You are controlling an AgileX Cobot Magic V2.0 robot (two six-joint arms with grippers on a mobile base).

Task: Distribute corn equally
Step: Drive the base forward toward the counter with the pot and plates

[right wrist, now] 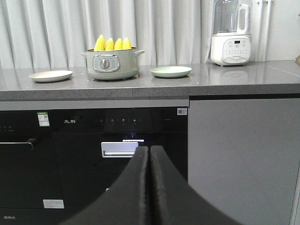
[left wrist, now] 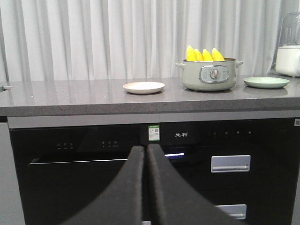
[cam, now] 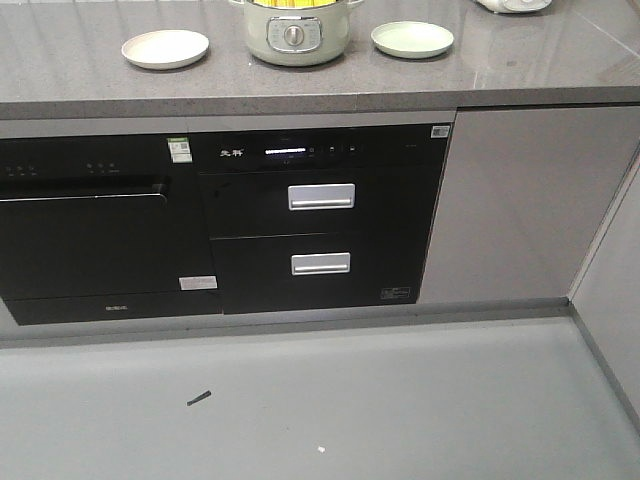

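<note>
**One brand legible**

White characters "先科" (left wrist: 180, 134) stand near the top left corner of the black panel (left wrist: 267, 137). Just left of them, a green-and-white sticker (left wrist: 153, 132) carries print too small to read. A white tag (cam: 440, 131) at the panel's top right corner and a white label (cam: 198, 283) low on the oven (cam: 90, 250) are equally illegible.

Four corn cobs (left wrist: 204, 55), two plates (left wrist: 144, 87), one pot (left wrist: 209, 77), one blender (right wrist: 230, 35)

Light was soft and even, without hard shadows. The countertop (cam: 520, 60) carried a faint sheen, the black appliance front (cam: 250, 210) weak reflections; the front view looked grainy.
</note>
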